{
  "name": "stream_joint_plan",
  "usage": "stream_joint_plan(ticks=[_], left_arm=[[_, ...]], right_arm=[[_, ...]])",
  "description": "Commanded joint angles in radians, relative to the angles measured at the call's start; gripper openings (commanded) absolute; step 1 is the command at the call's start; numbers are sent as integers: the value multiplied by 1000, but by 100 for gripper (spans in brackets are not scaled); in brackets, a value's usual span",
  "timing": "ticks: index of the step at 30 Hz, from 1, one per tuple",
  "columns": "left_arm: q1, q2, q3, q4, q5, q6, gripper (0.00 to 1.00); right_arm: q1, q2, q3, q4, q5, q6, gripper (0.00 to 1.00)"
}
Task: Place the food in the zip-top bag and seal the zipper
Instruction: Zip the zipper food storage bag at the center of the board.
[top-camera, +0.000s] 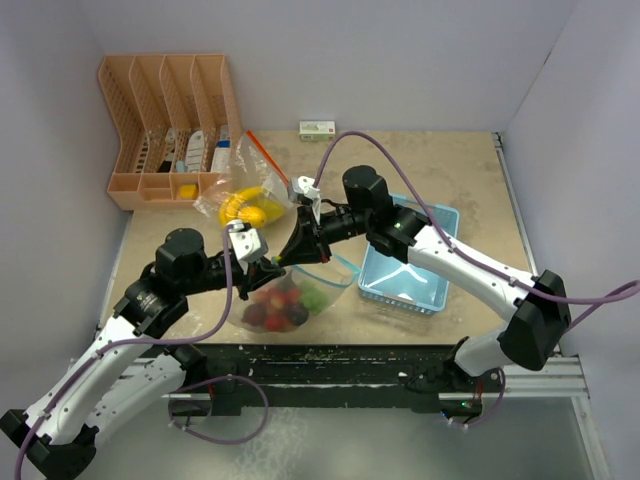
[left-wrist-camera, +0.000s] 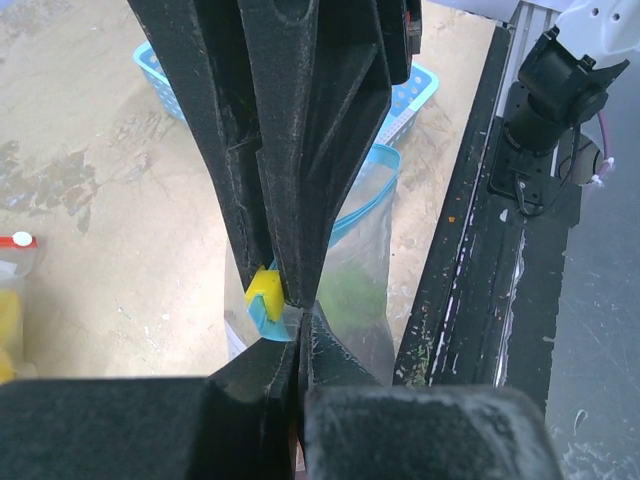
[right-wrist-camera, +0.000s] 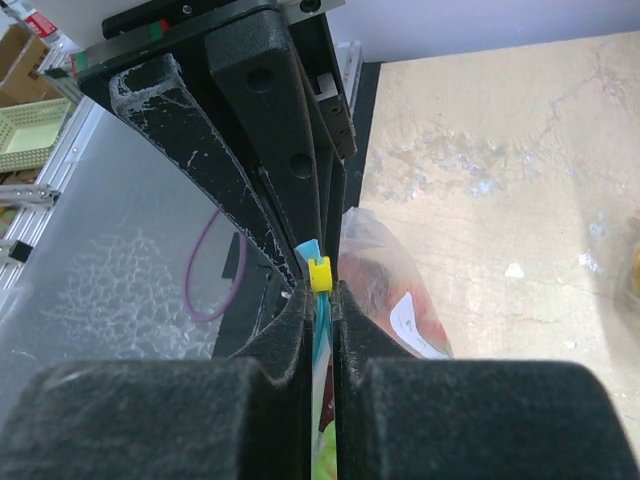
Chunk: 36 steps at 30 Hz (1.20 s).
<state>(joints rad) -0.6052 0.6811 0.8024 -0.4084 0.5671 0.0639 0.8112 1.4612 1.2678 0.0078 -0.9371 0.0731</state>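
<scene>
While both arms meet over the zip-top bag (top-camera: 322, 292) near the table's (top-camera: 450, 170) front edge, my left gripper (top-camera: 271, 267) is pinched tight on the bag's top edge. In the left wrist cam the fingers (left-wrist-camera: 250, 200) close on the blue zipper strip (left-wrist-camera: 352, 215), w/ the yellow slider (left-wrist-camera: 265, 290) right at the tips. My right gripper (top-camera: 287, 257) is clamped on the same strip just beside the left one. The right wrist cam shows the strip btwn the pads (right-wrist-camera: 290, 330) and the slider (right-wrist-camera: 319, 272) just above them. The food (top-camera: 280, 305) is inside the bag: red, dark purple and green pieces bunched at the bottom. A light-blue basket (top-camera: 405, 285) sits just right of the bag. A 2nd bag (top-camera: 245, 205) w/ yellow pieces lies behind, near a peach desk organizer (top-camera: 165, 120).
</scene>
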Motion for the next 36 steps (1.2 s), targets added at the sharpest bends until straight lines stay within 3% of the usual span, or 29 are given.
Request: stream_joint_plan(ticks=[1, 4, 8, 15, 26, 36], left_arm=[[-2, -26, 13, 54, -7, 5, 0], [-2, -39, 18, 42, -27, 14, 0], [-2, -39, 11, 42, -20, 13, 0], [-3, -26, -1, 69, 0, -3, 0], [-3, -18, 8, 67, 6, 3, 0], [-3, -23, 4, 69, 5, 2, 0]], right_arm=[[-6, -39, -3, 47, 12, 8, 1], [-15, -56, -26, 44, 23, 7, 14], [-20, -74, -38, 75, -9, 19, 39], [-19, -51, -4, 104, -58, 54, 44], [-20, -6, 29, 113, -19, 79, 43], [-20, -7, 17, 129, -15, 109, 9]])
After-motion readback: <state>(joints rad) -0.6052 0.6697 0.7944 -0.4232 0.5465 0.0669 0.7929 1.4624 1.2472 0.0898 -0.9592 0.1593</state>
